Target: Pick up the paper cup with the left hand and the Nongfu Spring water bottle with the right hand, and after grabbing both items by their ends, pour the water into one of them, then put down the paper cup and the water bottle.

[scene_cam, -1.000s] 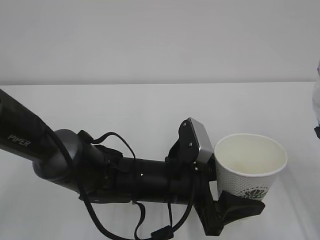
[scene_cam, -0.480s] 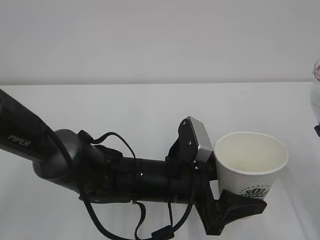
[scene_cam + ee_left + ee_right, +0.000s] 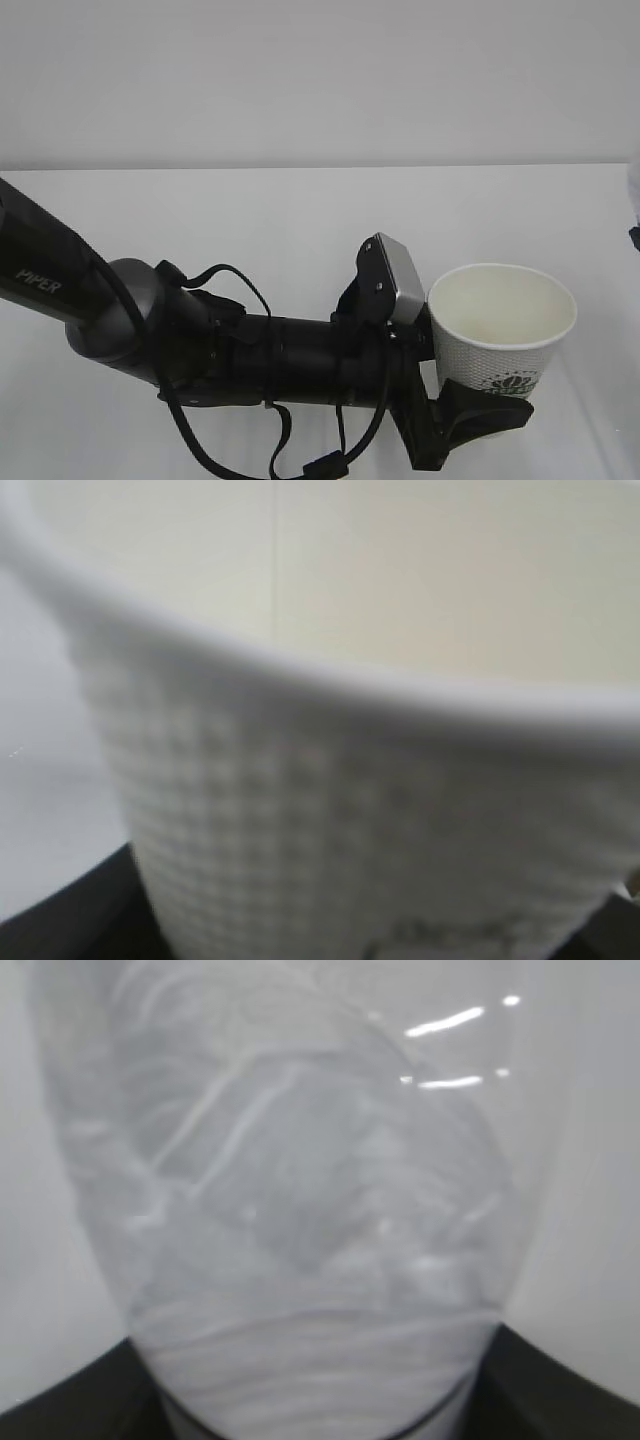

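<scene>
Paper cup (image 3: pixel 502 330) sits upright in the jaws of the left hand (image 3: pixel 470 405), gripped low down near its base, its open mouth facing up and showing an empty pale inside. From the wrist of that arm the cup's dimpled wall (image 3: pixel 350 820) fills nearly the whole view, with a dark finger just edging in at the bottom corner. So the left jaws are clenched on the cup, which hangs over the white surface (image 3: pixel 250 220) toward the right side of the scene.

On the other side, the right hand's jaws grasp the water bottle (image 3: pixel 300 1190): its clear ribbed body looms right up against that wrist, dark fingers (image 3: pixel 60 1400) flanking its lower end. From where I stand the bottle itself is mostly out of sight past the right edge, with only a clear sliver of it there above a dark fingertip, well apart from the cup.

My guess is the pour is next. To do it well, the cup should be held level and quiet while the bottle's neck is brought over the middle of the rim, then tipped slowly. Whether the bottle is open, or how much water it holds, I cannot tell.
</scene>
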